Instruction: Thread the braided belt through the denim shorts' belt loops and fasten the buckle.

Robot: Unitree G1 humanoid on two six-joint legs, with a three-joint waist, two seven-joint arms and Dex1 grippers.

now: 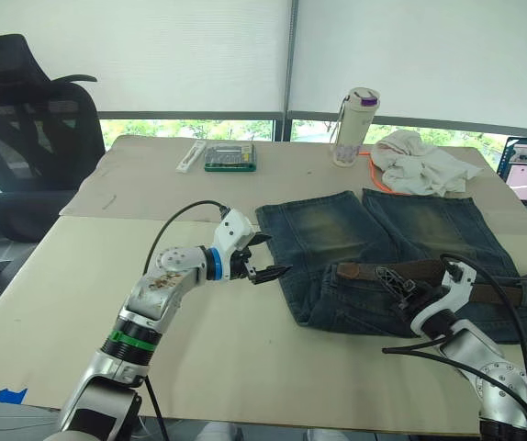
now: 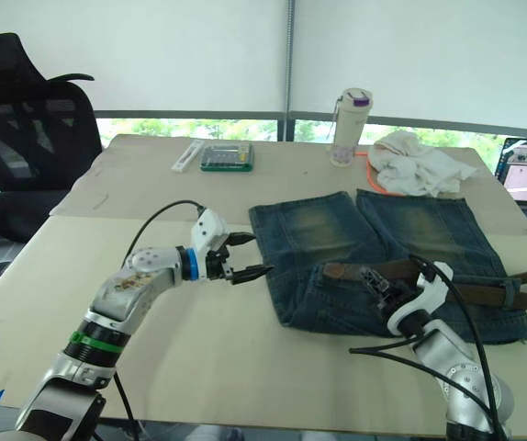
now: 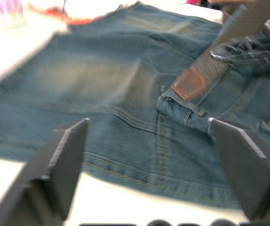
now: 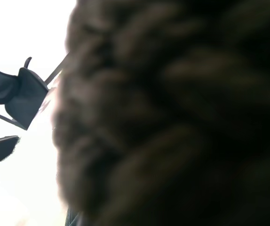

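The denim shorts lie flat on the table, my landmark here. The braided belt runs along their waistband, its brown tip just past a belt loop. My right gripper is shut on the belt mid-waistband. My left gripper hovers just beside the shorts' edge, fingers spread, likely ready to pull the tip.

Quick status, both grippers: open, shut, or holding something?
Left gripper: jaws open, empty, beside the left edge of the denim shorts.
Right gripper: shut on the braided belt at the waistband.
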